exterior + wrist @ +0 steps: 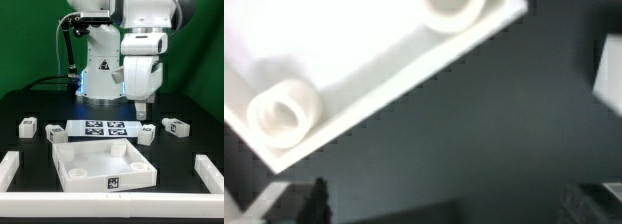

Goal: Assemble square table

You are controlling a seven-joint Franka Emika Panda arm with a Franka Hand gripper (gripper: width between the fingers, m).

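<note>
On the exterior view's left, first two legs (28, 125) on the dark worktop (190, 147); centre, square tabletop (85, 182) lying rim-up before the marker board (103, 128); rightward, pincer (141, 108) spread apart, empty, hovering near other two legs (146, 132).

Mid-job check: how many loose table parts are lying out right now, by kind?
Square tabletop: 1
Block legs: 4
Total: 5
</note>
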